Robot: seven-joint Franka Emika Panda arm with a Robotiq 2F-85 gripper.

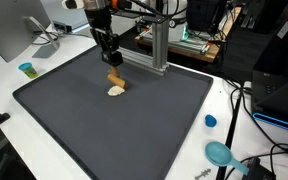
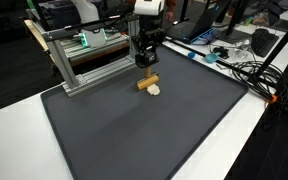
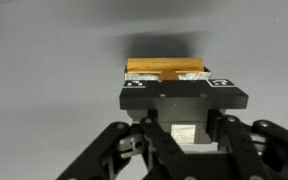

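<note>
The pincer point(image 1: 111, 62) is pressed together on a short brown roller with a handle point(image 3: 164, 67). In the wrist view the roller sits crosswise right at its tips. In both exterior views the roller point(image 1: 115, 77) shows just under the fingers, low over the dark mat point(image 1: 134, 130). Whether it rests on the mat or hangs just clear of it I cannot tell.

A small cream-coloured piece point(image 1: 116, 91) lies on the mat just beside the roller, on its near side in an exterior view, touching it or nearly so. The mat covers most of the white surface point(image 1: 4, 88). Behind the arm, at the mat's far edge, stands an aluminium frame point(image 2: 84, 58). Off the mat, in an exterior view, a small teal cup point(image 1: 26, 69) stands to the left, and a blue cap point(image 1: 210, 121) lies to the right.

By my reading, the grasp is made and rolling the cream piece flat is the step in hand. The next move calls for a straight, slow press and roll low over the cream piece with a firm pinch, so the roller does not twist or drag it along.
</note>
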